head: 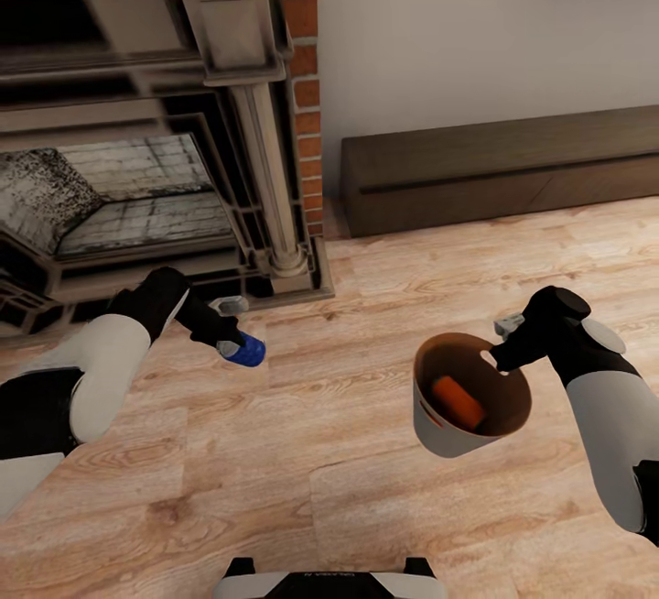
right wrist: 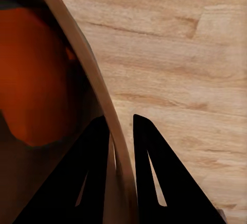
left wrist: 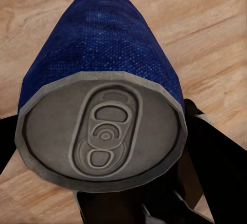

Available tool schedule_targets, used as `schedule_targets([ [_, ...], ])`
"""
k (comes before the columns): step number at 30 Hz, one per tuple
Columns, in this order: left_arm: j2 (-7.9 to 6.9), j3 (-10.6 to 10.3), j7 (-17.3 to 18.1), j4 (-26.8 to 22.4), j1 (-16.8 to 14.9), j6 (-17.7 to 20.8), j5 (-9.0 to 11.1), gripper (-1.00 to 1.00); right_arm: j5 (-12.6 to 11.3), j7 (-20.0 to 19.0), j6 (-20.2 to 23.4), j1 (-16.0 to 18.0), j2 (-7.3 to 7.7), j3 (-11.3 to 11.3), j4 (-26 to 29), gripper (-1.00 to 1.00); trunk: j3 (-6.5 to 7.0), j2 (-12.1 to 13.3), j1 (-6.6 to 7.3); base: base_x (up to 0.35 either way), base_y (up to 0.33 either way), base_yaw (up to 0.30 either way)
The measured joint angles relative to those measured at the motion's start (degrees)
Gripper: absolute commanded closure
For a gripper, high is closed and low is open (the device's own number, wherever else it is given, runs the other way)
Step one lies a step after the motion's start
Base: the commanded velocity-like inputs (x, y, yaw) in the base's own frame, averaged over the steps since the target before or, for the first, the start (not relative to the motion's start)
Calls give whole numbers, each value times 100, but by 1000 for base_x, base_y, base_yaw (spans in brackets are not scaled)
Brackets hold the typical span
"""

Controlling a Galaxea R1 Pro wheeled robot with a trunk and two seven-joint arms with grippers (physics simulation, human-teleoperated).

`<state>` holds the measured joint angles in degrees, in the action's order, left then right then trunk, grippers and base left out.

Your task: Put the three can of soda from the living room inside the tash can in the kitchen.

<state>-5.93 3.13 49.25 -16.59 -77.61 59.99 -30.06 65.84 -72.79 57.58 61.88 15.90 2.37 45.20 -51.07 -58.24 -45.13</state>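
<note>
My left gripper (head: 231, 343) is shut on a dark blue can of soda (head: 245, 351), held above the wood floor near the fireplace; the left wrist view shows its grey top and blue side (left wrist: 103, 54) up close. My right gripper (head: 499, 359) is shut on the rim of the tash can (head: 430, 420), a grey bin with a coppery-brown inside, held off the floor and tilted toward me. An orange can of soda (head: 457, 401) lies inside it. In the right wrist view the fingers (right wrist: 92, 172) pinch the bin's wall (right wrist: 77, 39), with the orange can (right wrist: 36, 80) beyond.
A brick fireplace (head: 156, 150) with a stone surround fills the left rear. A long dark low cabinet (head: 503, 168) runs along the white wall at the right rear. Light wood floor (head: 348, 489) spreads between and in front of both arms.
</note>
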Motion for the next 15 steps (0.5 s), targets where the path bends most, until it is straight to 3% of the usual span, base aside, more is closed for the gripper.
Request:
schedule_targets([
  [15, -1, 2, 2, -82, 314, 1, 16, 100, 21, -21, -54, -15, 36, 1, 31, 100, 269, 602, 330, 0, 0, 0],
])
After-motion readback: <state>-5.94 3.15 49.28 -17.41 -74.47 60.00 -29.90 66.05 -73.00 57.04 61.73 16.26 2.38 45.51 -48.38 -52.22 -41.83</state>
